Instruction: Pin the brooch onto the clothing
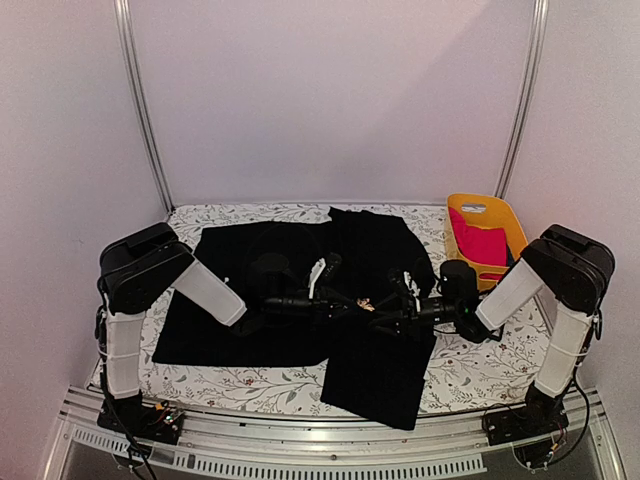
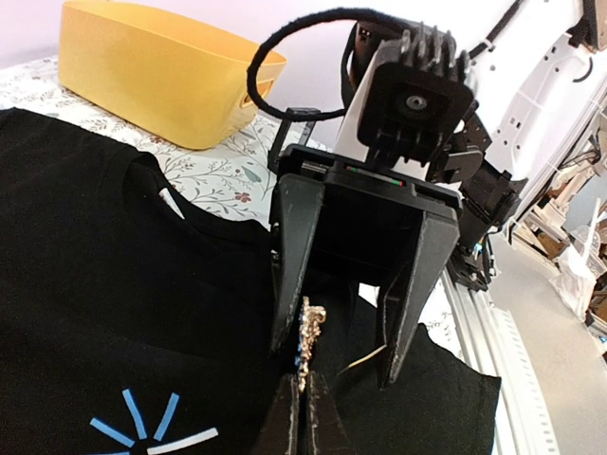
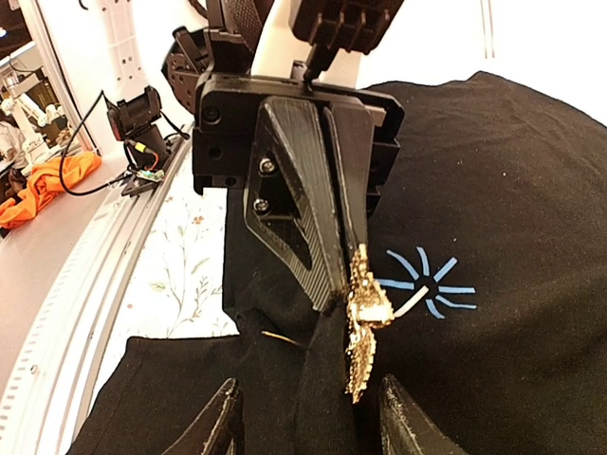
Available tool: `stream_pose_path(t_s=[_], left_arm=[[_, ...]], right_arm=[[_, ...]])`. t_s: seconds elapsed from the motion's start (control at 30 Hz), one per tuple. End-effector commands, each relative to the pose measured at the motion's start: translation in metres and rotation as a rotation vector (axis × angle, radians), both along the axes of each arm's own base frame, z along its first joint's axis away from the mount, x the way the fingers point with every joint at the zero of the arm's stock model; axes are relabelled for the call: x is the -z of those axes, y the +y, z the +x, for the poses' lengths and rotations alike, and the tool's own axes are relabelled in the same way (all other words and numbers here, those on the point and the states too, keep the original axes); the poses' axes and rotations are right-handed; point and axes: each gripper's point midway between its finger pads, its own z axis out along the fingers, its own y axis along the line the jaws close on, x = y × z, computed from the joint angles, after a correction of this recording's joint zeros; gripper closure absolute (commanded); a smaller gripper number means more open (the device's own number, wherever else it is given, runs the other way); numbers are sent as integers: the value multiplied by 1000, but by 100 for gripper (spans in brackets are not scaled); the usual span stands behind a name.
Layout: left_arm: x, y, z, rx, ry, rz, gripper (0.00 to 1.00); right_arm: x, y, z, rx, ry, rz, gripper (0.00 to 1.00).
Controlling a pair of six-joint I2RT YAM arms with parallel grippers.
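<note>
The brooch [image 2: 309, 343] is pinched between the pressed-together fingers of the left gripper [image 2: 302, 417]. It sits over the middle of the black shirt [image 1: 250, 310], near the shirt's light-blue asterisk print [image 2: 152, 431]. The right gripper [image 3: 313, 427] faces it from the right, fingers spread to either side of the brooch. A yellow basket [image 1: 482, 212] holding a pink garment [image 1: 478, 246] stands at the far right
</note>
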Motion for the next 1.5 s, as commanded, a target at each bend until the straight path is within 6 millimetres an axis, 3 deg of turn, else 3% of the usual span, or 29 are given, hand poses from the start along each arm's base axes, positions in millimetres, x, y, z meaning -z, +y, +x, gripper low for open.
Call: stream_pose_path(t_s=[0.0,0.43,0.87,1.1,1.47], left_arm=[[-17,0,-2,18,-45,-52,100],[-12,1,-4,31,-69,-53,100],[-12,1,-5,42,-80,-53,100],[-9,1,-8,55,-84,-46,100],[-2,2,-18,77,-170,-8,100]], right_arm=[[-9,4,-4,-21,-37,73,54],[-2,13,2,-41,26,132,67],[-8,19,6,-56,14,157,70],[-13,21,5,-77,27,178,86],[-11,25,12,-89,168,182,84]])
